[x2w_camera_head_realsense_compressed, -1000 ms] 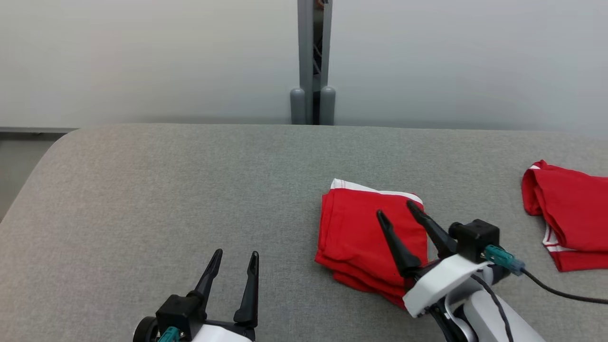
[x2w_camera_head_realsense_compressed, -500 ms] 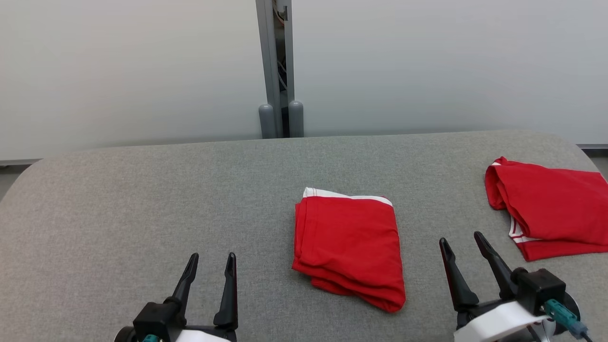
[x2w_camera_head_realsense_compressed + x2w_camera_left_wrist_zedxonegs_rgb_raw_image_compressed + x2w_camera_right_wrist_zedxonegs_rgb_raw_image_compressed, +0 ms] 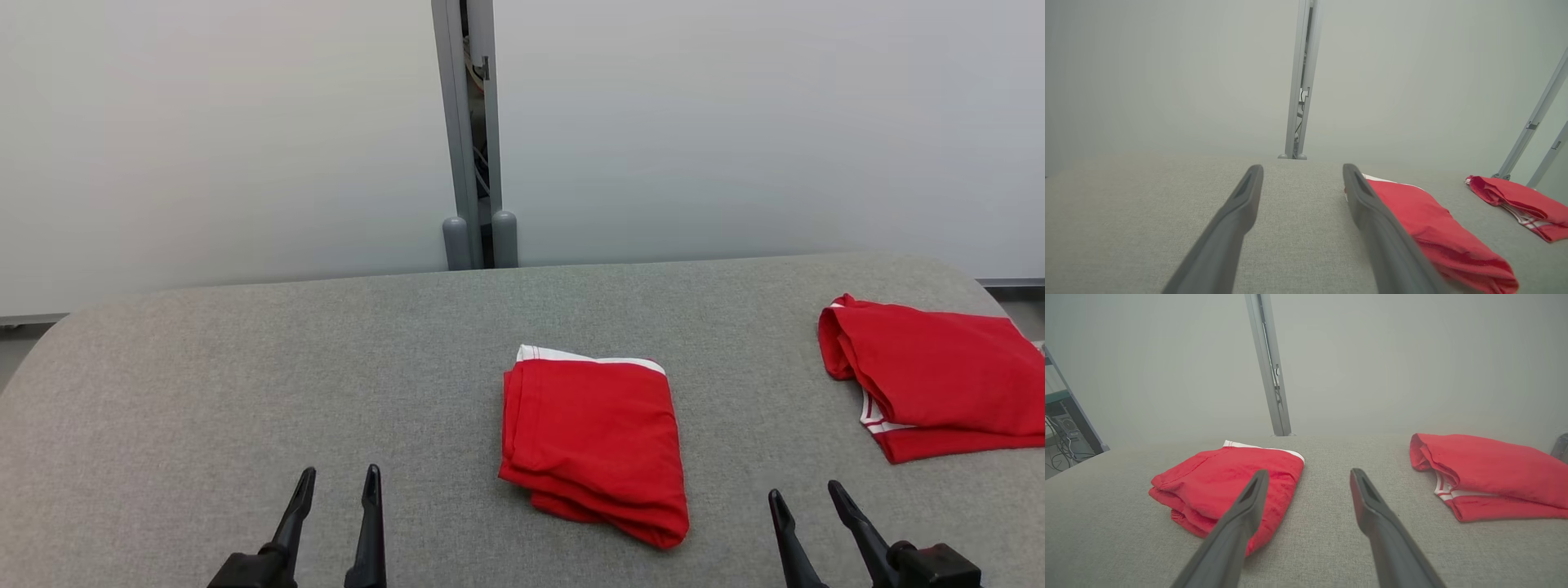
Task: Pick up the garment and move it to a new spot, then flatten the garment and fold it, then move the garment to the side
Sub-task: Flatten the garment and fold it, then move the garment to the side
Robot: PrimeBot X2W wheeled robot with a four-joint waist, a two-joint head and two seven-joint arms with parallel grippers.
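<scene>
Garment (image 3: 592,445), folded red with white trim, lies on grey woven surface (image 3: 245,392); right gripper (image 3: 804,490), withdrawn, and left gripper (image 3: 340,470) gape empty.

Even soft light, faint shadows; wrist views hazy, edges warped.

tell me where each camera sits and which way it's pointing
head view: on the head, looking forward and down at the table, middle garment and right garment; left gripper and right gripper, both open, at the bottom.
left wrist view: on the left wrist, looking along its fingers across the table to the wall.
right wrist view: on the right wrist, looking along its fingers between the garments.
shared: all three show both garments and the post.
</scene>
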